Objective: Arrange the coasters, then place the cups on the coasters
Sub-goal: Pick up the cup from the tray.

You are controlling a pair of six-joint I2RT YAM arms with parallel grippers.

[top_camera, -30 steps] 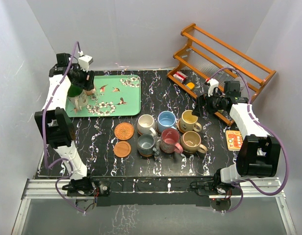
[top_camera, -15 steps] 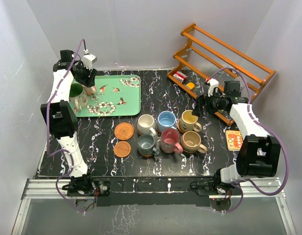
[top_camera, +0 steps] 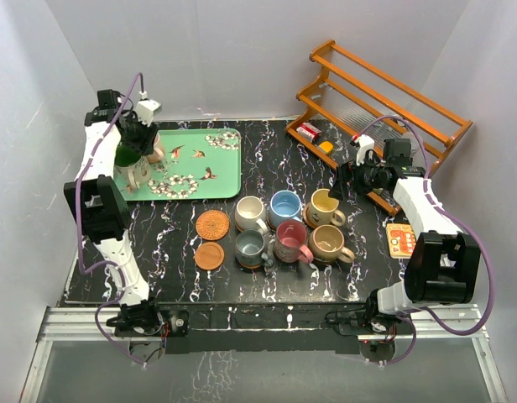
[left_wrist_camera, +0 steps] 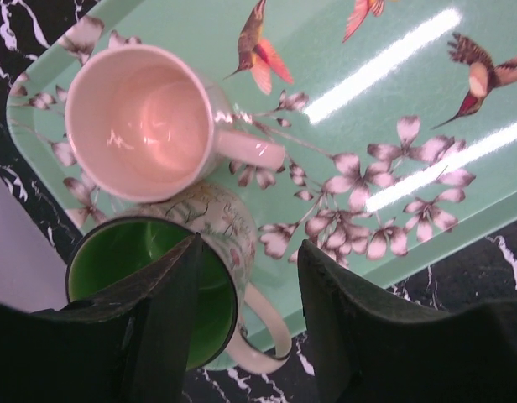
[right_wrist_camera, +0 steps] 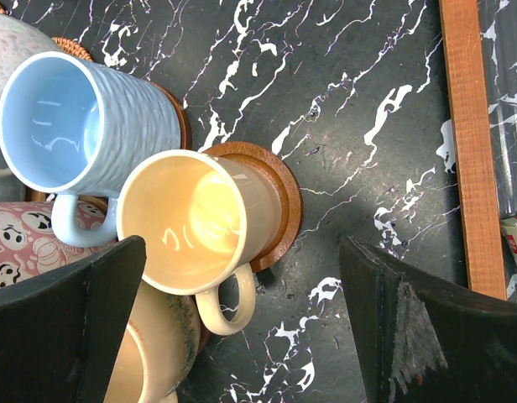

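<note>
The black marbled worktop (top_camera: 359,260) carries six cups (top_camera: 284,206) on coasters at centre, with two bare coasters (top_camera: 212,225) left of them. At upper left the left end effector (left_wrist_camera: 246,252) straddles the wall of the green cup (left_wrist_camera: 149,269) on the tray (top_camera: 225,180), fingers apart. The right end effector (right_wrist_camera: 242,243) gapes empty. Next, likely: clamp, lift, carry to a bare coaster.

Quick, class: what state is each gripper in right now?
Left gripper: open, jaws astride the rim of the green mug, not clamped.
Right gripper: open, holding nothing.
</note>
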